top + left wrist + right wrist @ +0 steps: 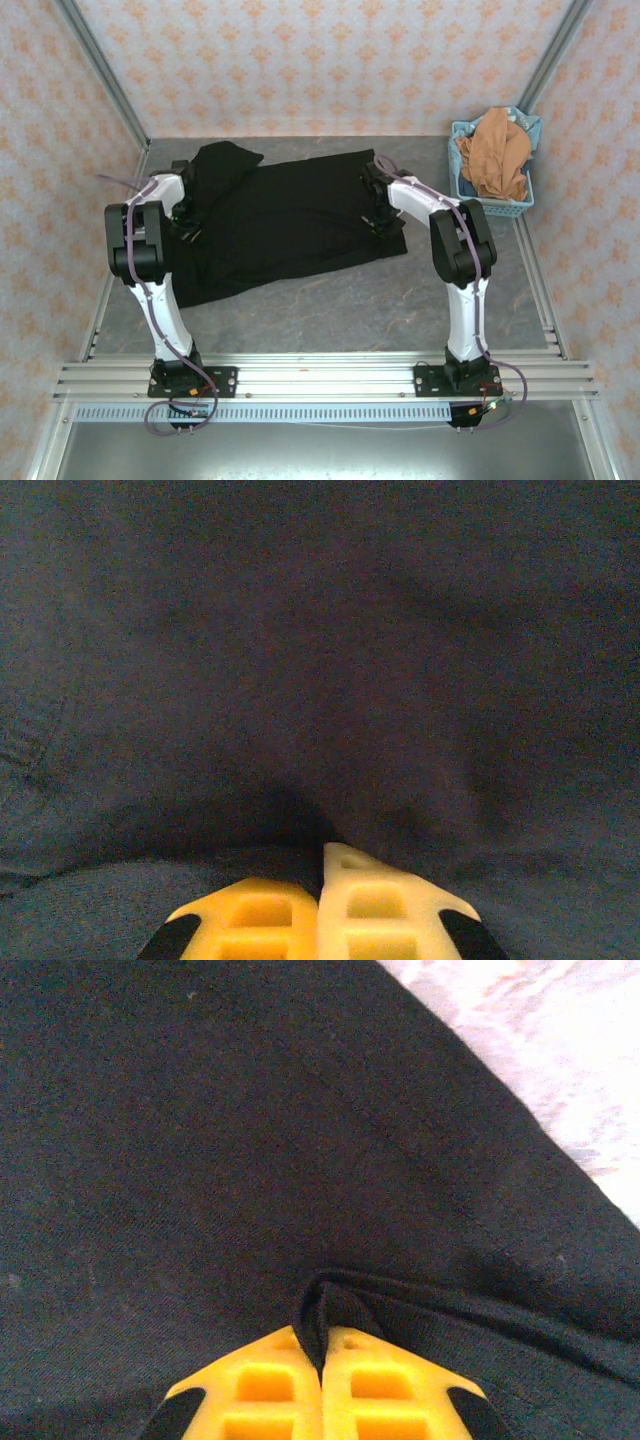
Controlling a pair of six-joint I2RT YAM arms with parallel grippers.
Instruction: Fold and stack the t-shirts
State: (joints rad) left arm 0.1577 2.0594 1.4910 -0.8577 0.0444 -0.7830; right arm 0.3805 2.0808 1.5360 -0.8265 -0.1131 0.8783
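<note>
A large black t-shirt (290, 225) lies spread on the grey table, with no print showing on its upper face. My left gripper (186, 214) is down on the shirt's left part. Its yellow and cream fingers (370, 900) are pressed together, and dark cloth (300, 680) puckers up at their tips. My right gripper (379, 214) sits at the shirt's right edge, shut on a small raised fold (335, 1305) of the black cloth near the hem (500, 1250). An orange-brown t-shirt (494, 155) lies crumpled in the basket.
A light blue lattice basket (521, 205) stands at the back right corner of the table. Patterned walls and metal rails (110, 290) close in the table on three sides. Bare grey tabletop (350, 310) runs in front of the black shirt.
</note>
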